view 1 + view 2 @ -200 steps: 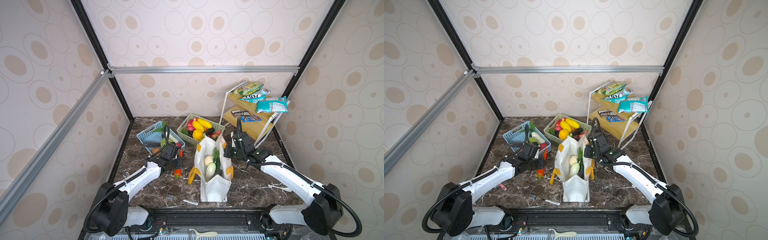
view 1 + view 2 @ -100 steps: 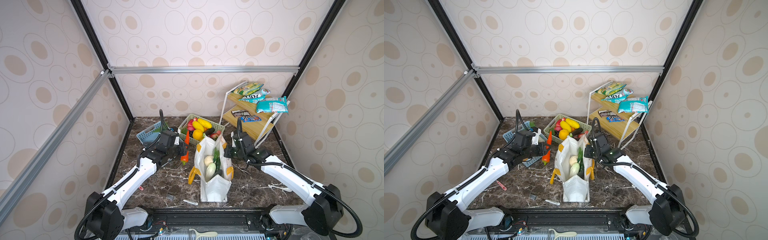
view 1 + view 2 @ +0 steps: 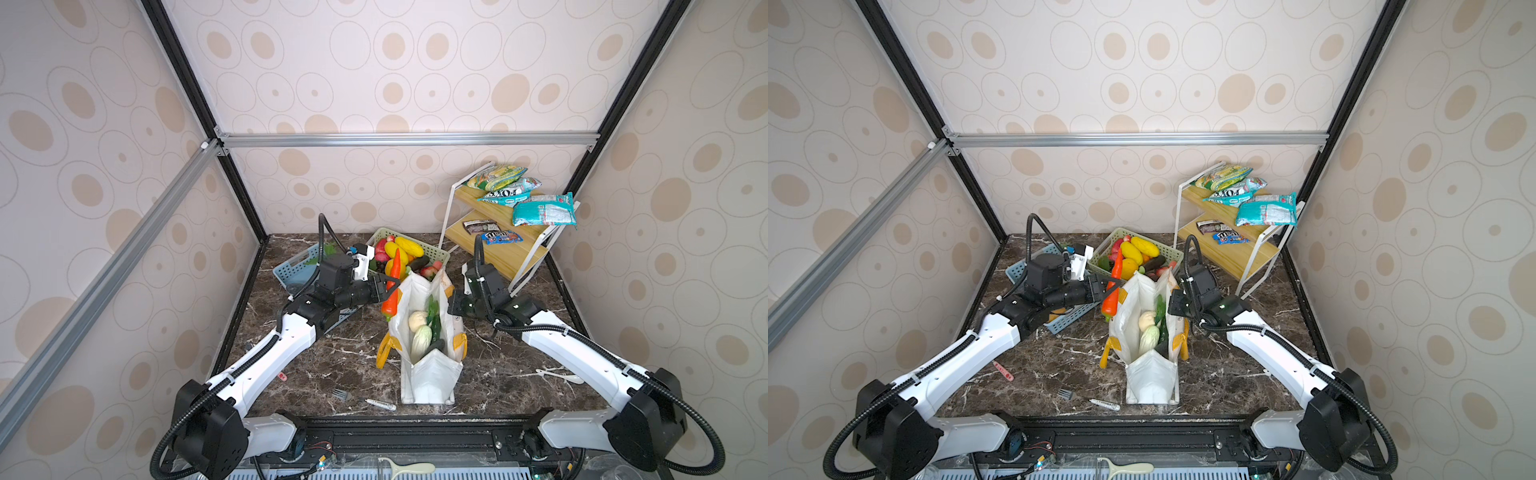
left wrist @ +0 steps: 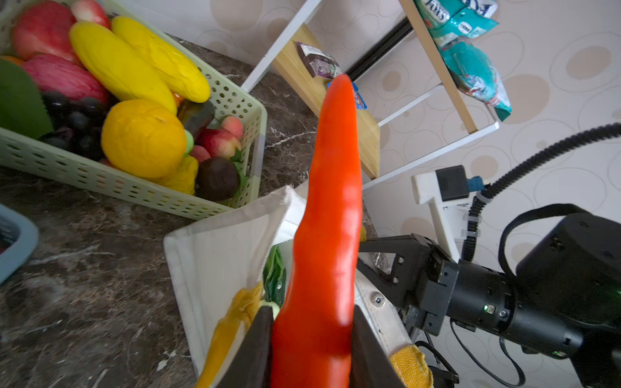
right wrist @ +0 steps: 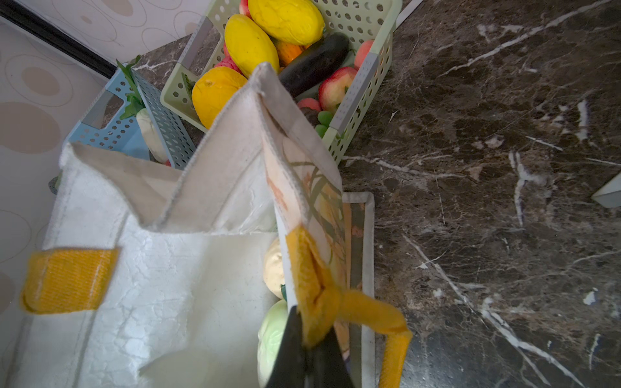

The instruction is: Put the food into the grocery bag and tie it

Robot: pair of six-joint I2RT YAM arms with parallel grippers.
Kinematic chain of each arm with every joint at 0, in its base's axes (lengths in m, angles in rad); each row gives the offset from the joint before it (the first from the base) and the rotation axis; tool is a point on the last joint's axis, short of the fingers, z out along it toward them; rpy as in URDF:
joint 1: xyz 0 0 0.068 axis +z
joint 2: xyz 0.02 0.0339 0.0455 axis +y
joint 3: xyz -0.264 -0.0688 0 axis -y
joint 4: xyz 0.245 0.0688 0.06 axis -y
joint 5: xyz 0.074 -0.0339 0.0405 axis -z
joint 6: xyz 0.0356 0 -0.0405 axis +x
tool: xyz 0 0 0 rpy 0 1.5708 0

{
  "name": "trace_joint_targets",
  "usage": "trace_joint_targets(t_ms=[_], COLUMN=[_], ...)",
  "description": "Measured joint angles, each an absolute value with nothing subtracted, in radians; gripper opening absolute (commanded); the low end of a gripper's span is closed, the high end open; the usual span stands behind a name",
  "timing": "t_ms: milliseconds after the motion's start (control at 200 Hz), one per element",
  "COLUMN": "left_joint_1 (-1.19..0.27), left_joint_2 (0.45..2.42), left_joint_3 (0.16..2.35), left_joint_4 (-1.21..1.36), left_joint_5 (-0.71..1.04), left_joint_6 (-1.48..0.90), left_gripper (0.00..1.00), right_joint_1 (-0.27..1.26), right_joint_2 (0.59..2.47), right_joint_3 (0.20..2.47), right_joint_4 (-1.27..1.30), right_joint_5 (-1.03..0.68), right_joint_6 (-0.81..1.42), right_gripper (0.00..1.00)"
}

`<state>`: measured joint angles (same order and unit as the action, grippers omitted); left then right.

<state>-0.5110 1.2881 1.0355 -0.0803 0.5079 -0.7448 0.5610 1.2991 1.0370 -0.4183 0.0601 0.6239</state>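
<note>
My left gripper (image 3: 387,291) (image 4: 311,322) is shut on a long red-orange pepper (image 3: 393,282) (image 3: 1113,286) (image 4: 331,201). It holds the pepper nearly upright, off the table, at the left rim of the grocery bag (image 3: 428,370) (image 3: 1152,378) (image 4: 218,248) (image 5: 151,285). The white bag stands open. Inside lie a beige knobbly ball (image 3: 417,321) (image 5: 273,268), a pale cabbage (image 3: 420,341) (image 5: 272,332), a dark green cucumber (image 3: 436,330) and a green leaf (image 3: 432,307). My right gripper (image 3: 451,305) (image 3: 1173,307) (image 5: 311,339) is shut on the bag's right rim at the yellow handle.
Behind the bag, a green basket (image 3: 434,246) is full of toy fruit. A blue basket (image 3: 291,268) lies under my left arm. A wooden rack (image 3: 511,249) with snack packets stands at the back right. Small utensils (image 3: 380,403) lie near the front edge.
My left arm has lifted the pepper from low over the table left of the bag and carried it right to the bag's left rim. The right arm has not moved.
</note>
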Motion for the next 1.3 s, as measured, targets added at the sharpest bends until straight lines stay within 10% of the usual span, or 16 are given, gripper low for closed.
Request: trace_joint_targets(t_ms=[740, 1300], left_joint_1=[-0.774, -0.815], left_joint_2=[1.517, 1.615], left_joint_3=[1.153, 1.309], left_joint_4=[-0.266, -0.402], left_joint_5=[0.434, 0.270], left_joint_6=[-0.510, -0.455], left_gripper=[0.34, 0.64], right_joint_1=[0.526, 0.522], right_joint_2=[1.238, 1.234], right_joint_3=[1.025, 1.024], right_joint_4=[-0.492, -0.490], right_joint_5=[0.129, 0.101], right_joint_6=[0.620, 0.620], right_gripper=[0.00, 0.00])
